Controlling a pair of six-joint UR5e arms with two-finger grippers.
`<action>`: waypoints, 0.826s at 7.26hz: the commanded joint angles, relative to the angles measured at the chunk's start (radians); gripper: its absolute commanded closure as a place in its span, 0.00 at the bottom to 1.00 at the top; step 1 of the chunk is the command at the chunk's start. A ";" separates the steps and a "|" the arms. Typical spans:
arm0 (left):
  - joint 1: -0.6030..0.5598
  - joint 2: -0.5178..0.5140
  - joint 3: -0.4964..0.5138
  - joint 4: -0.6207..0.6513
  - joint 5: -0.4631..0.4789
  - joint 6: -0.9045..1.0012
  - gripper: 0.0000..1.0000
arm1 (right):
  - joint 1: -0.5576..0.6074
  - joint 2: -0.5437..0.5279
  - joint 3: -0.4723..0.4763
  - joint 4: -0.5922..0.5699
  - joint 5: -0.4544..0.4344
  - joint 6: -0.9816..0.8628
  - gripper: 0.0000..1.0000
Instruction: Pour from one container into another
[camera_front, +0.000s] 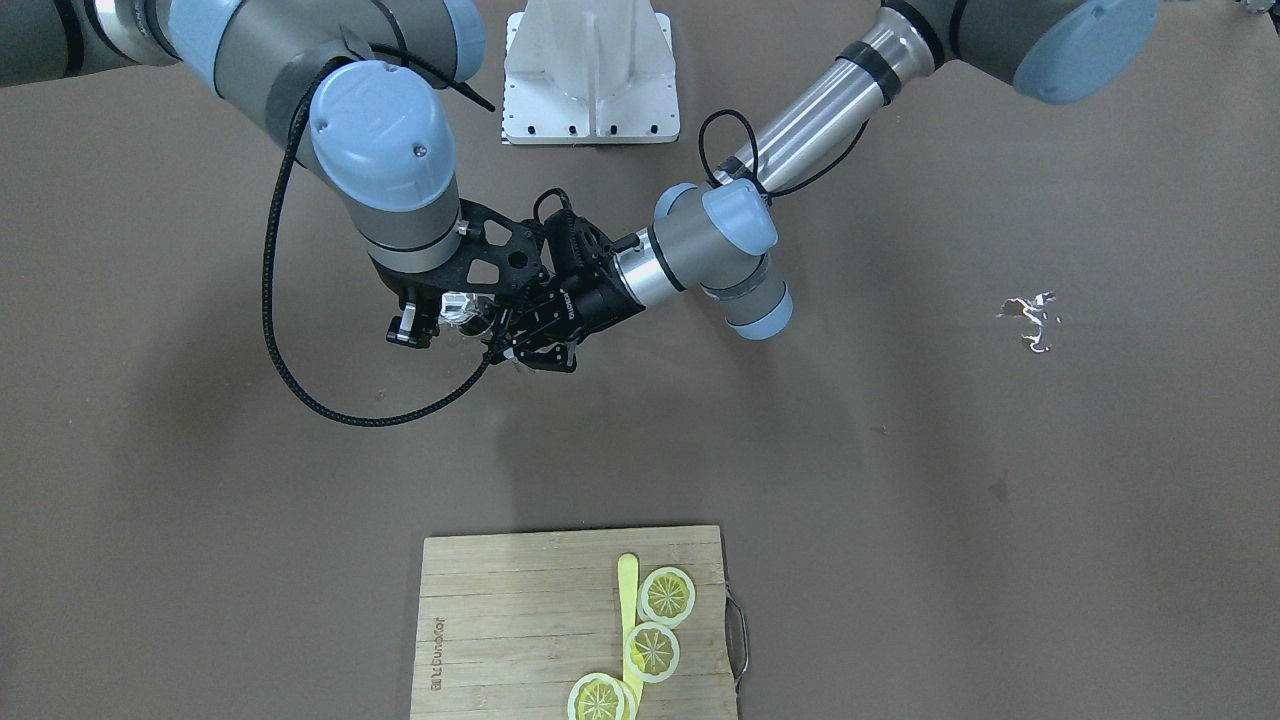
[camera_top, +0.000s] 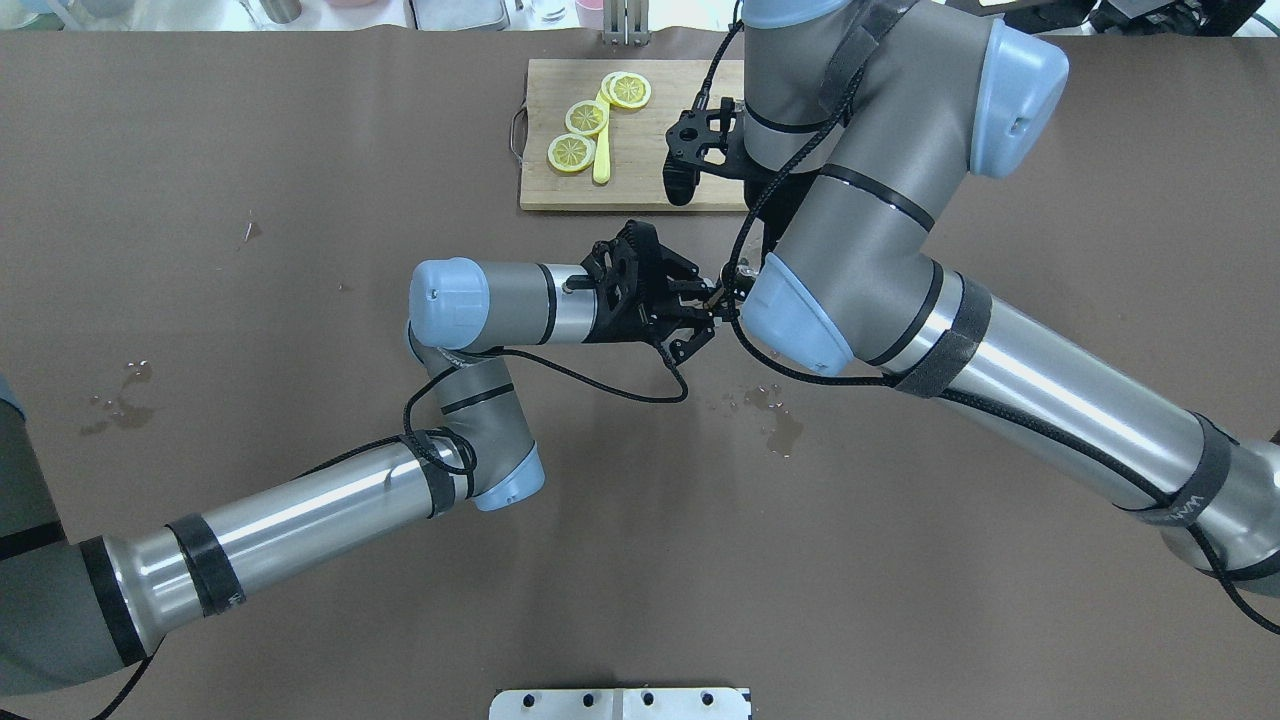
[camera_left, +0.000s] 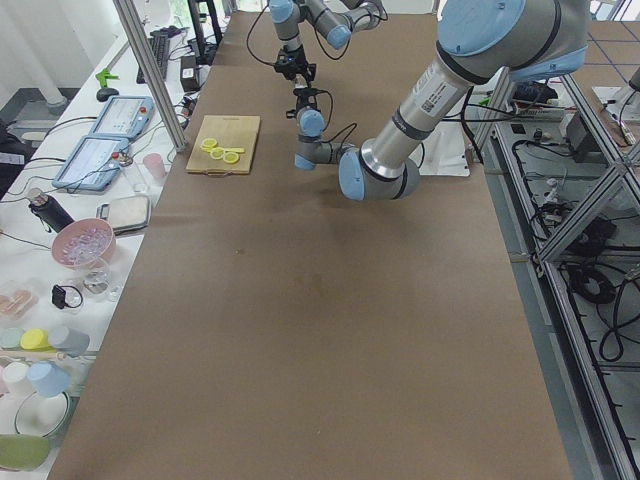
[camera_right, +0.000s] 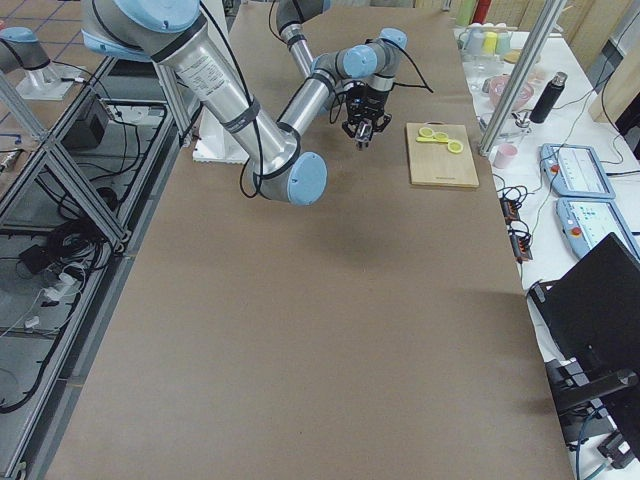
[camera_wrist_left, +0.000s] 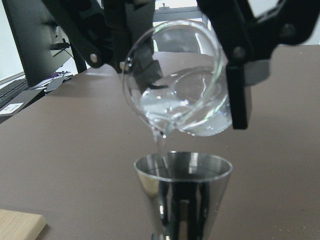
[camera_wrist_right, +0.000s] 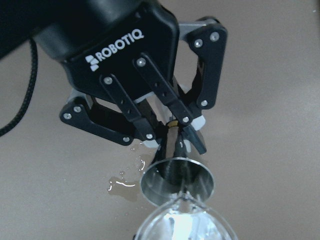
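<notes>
A clear glass beaker (camera_wrist_left: 175, 85) with water in it is tipped spout-down, and a thin stream runs from its lip into a steel measuring cup (camera_wrist_left: 182, 175) right below. My right gripper (camera_front: 432, 322) is shut on the beaker, its black fingers (camera_wrist_left: 239, 95) on either side of the glass. My left gripper (camera_wrist_right: 172, 137) is shut on the narrow stem of the steel cup (camera_wrist_right: 177, 181) and holds it upright above the table. In the overhead view the left gripper (camera_top: 700, 315) meets the right arm, which hides the beaker.
A wooden cutting board (camera_front: 500, 620) with lemon slices (camera_front: 666, 596) and a yellow knife lies at the table's far side from the robot. Water drops (camera_top: 775, 420) lie on the brown table cover below the grippers. A white mount plate (camera_front: 590, 70) stands at the robot's side.
</notes>
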 joint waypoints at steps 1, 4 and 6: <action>0.001 0.000 0.000 0.000 0.000 0.000 1.00 | 0.000 0.002 -0.003 -0.010 0.000 -0.019 1.00; 0.003 0.002 0.000 -0.005 0.000 0.000 1.00 | 0.012 -0.012 0.033 -0.003 -0.002 -0.020 1.00; 0.004 0.002 0.000 -0.011 0.000 0.000 1.00 | 0.011 -0.038 0.070 0.057 -0.011 -0.005 1.00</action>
